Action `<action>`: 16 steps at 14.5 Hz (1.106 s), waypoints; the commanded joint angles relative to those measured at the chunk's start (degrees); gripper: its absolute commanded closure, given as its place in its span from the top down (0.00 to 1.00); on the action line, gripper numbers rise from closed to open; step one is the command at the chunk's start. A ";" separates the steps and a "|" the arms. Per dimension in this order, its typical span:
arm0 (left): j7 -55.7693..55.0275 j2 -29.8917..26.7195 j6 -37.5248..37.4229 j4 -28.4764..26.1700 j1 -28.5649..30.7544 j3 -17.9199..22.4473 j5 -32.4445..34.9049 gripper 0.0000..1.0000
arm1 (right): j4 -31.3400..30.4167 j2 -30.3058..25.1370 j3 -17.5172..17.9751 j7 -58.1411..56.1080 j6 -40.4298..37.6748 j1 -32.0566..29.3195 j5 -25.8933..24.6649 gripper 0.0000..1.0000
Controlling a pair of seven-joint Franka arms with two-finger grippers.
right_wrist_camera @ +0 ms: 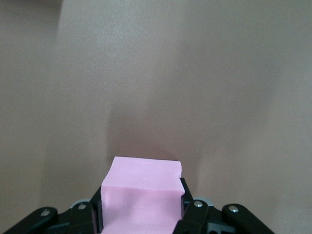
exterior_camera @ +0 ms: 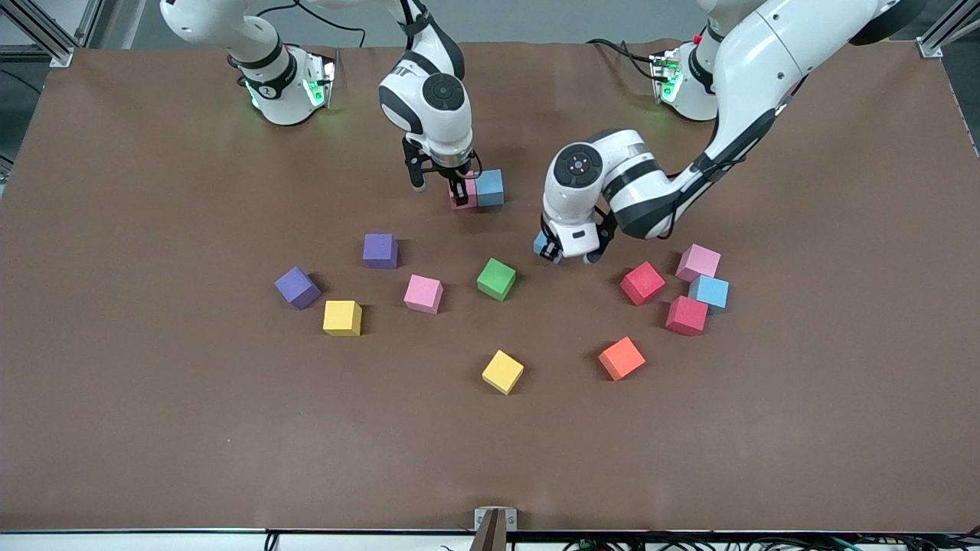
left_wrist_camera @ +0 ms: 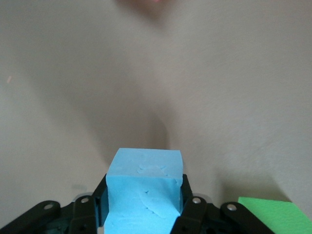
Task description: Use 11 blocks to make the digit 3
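My right gripper (exterior_camera: 460,186) (right_wrist_camera: 141,207) is shut on a pink block (exterior_camera: 462,195) (right_wrist_camera: 142,183), held low against a light blue block (exterior_camera: 491,187) that lies on the table. My left gripper (exterior_camera: 550,249) (left_wrist_camera: 144,202) is shut on another light blue block (exterior_camera: 543,246) (left_wrist_camera: 144,175), low over bare table beside the green block (exterior_camera: 496,278) (left_wrist_camera: 277,214). Loose on the table lie two purple blocks (exterior_camera: 380,250) (exterior_camera: 296,288), a pink block (exterior_camera: 423,294) and an orange block (exterior_camera: 621,357). No digit 3 shape shows.
Toward the left arm's end sits a cluster: a red cube (exterior_camera: 641,282), a pink cube (exterior_camera: 697,262), a light blue cube (exterior_camera: 710,291) and another red cube (exterior_camera: 686,315). Two yellow cubes (exterior_camera: 342,317) (exterior_camera: 502,372) lie nearer the front camera.
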 commanded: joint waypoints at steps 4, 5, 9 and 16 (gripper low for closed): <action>-14.25 -1.67 -0.42 -3.96 0.85 -3.99 0.19 0.27 | 0.52 1.35 -0.39 0.75 0.34 1.20 1.08 0.01; -15.58 -1.58 -0.42 -4.32 0.85 -4.69 0.19 0.27 | 0.61 1.35 -0.39 0.75 0.34 1.11 0.99 0.01; -21.12 -0.88 -0.33 -4.49 0.06 -5.84 0.10 0.27 | 1.40 2.14 -0.39 0.75 -0.10 0.94 1.08 0.01; -27.71 0.52 -0.33 -5.99 -1.00 -6.02 0.10 0.30 | 1.58 2.14 -0.39 0.57 -0.19 0.41 1.08 0.24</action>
